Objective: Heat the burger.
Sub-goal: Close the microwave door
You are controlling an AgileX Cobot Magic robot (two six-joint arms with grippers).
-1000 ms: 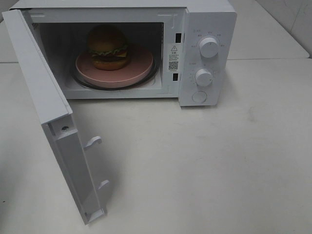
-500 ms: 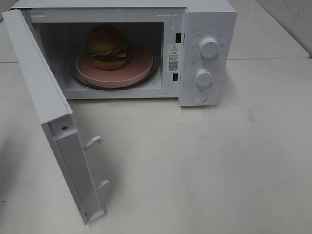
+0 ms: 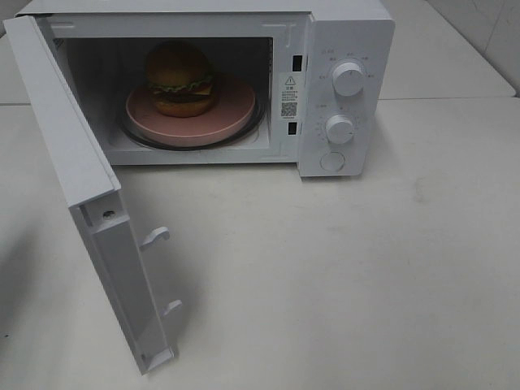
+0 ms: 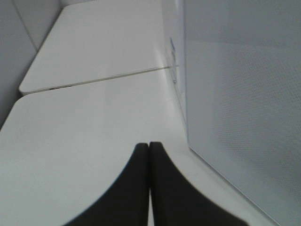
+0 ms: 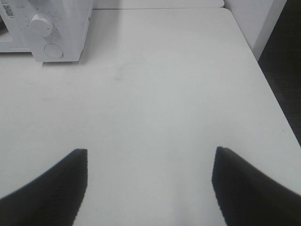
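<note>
The burger [image 3: 180,77] is tall and round, with a shiny brown bun on top, curly green lettuce, a bit of yellow cheese and a dark patty. It sits on the left part of a flat, round pink plate [image 3: 231,114], and the plate lies on a see-through glass tray [image 3: 262,122] inside the white microwave [image 3: 349,41]. On the far left the door [image 3: 73,162] is swung wide open and sticks out over the table [image 3: 366,268]. Its long edge points to the front, and two small hooks stand out from its inner side. The left fingers [image 4: 136,188] are black and smooth. They are pressed tight together, hold nothing, and hang over the bare table just beside the door's outer face, which has tiny dots all over its window. The front of the microwave is wide open, so the burger shows with nothing in front of it. To the right of the opening is a smooth white panel with two round knobs [image 3: 348,79], one above the other, and a round button [image 3: 331,161] under them. Farther right the table is flat, white and a little marked, with lots of room out to its rounded edge. The right fingers [image 5: 56,188] are spread far apart over that bare part, near the table's front, well away from the microwave, and they hold nothing.
</note>
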